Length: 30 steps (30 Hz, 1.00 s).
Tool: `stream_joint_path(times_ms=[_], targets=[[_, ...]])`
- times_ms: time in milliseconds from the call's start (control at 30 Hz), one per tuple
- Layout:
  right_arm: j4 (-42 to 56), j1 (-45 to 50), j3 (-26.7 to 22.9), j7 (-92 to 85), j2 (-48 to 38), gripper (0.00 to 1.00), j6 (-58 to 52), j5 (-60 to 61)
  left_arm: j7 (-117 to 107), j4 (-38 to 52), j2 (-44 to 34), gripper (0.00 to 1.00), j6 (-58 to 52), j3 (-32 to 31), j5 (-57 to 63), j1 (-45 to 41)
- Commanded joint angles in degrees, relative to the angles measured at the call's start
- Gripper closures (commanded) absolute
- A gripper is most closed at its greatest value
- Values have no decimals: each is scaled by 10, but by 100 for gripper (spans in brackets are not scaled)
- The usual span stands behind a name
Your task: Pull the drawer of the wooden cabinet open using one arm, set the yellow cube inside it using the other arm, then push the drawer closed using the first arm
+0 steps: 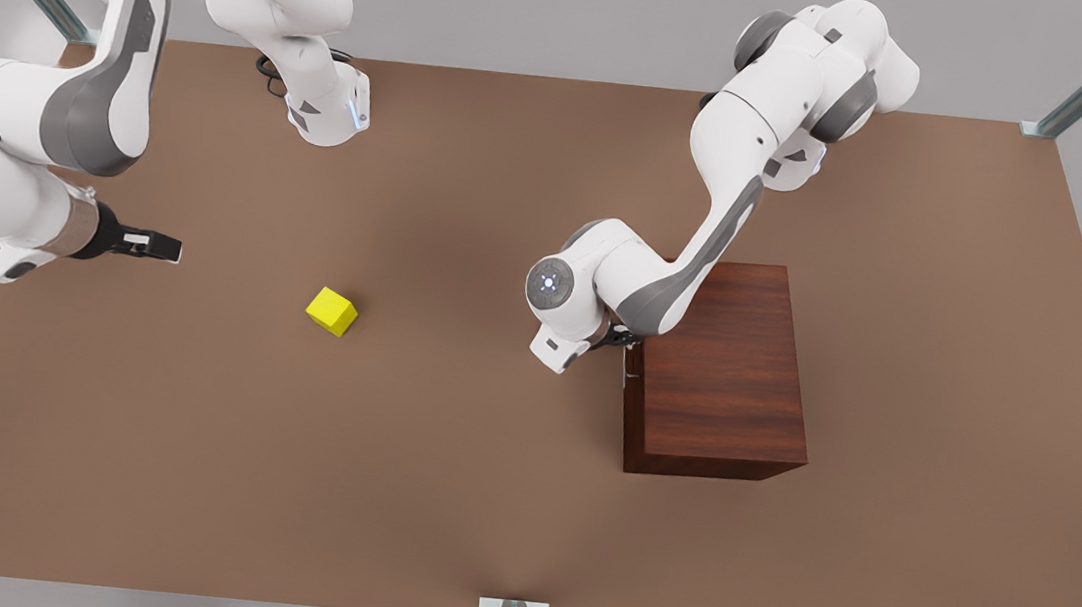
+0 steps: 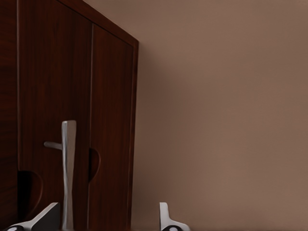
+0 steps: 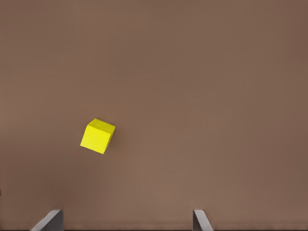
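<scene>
While both tools (image 2: 103,219) (image 3: 127,220) gape wide, the yellow cube (image 1: 332,311) rests on the brown table (image 1: 440,494).

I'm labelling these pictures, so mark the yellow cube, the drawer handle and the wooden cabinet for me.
yellow cube (image 1: 332,311): front view, on its top face.
drawer handle (image 2: 68,168): left wrist view, on the middle of the silver bar.
wooden cabinet (image 1: 731,364): front view, on its flat top.

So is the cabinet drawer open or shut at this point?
Shut: the drawer front sits flush with the wooden cabinet, and the open left gripper straddles its handle.
</scene>
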Motion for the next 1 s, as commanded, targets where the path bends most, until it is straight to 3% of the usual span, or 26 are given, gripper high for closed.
stream_joint_path(times_ms=[0,767,967], targets=[[-7,1,1,30,-2,0,-9,2,-64,0,0,0,0,0,-1,0],[-4,4,1,47,-5,0,7,-1,-78,20,12,0,-1,-5,-21,-16],[-6,1,-1,48,-3,0,3,2,-77,60,16,0,-14,-4,-20,-19]])
